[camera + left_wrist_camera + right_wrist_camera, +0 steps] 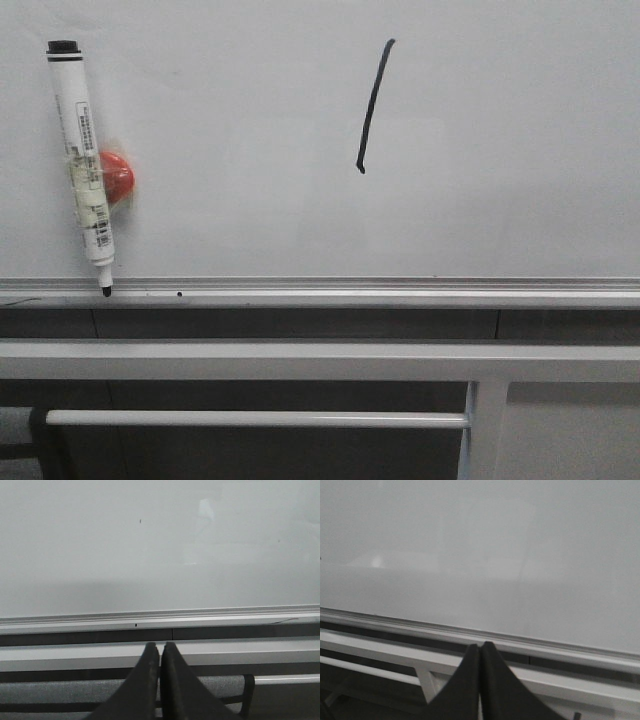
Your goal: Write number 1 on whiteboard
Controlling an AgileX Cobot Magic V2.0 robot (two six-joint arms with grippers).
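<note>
The whiteboard fills the front view, with a silver rail along its lower edge. On it stands the number 1, a thin black slanted stroke with a small hook at its foot. A white marker pen hangs tip down on the board's left side, held by a round red magnet. Neither arm shows in the front view. My left gripper is shut with nothing between its fingers, low in front of the whiteboard. My right gripper is likewise shut and empty, facing the whiteboard.
Grey frame bars run below the rail, with a white crossbar and an upright post under them. A dark padded bar lies below the frame in the left wrist view.
</note>
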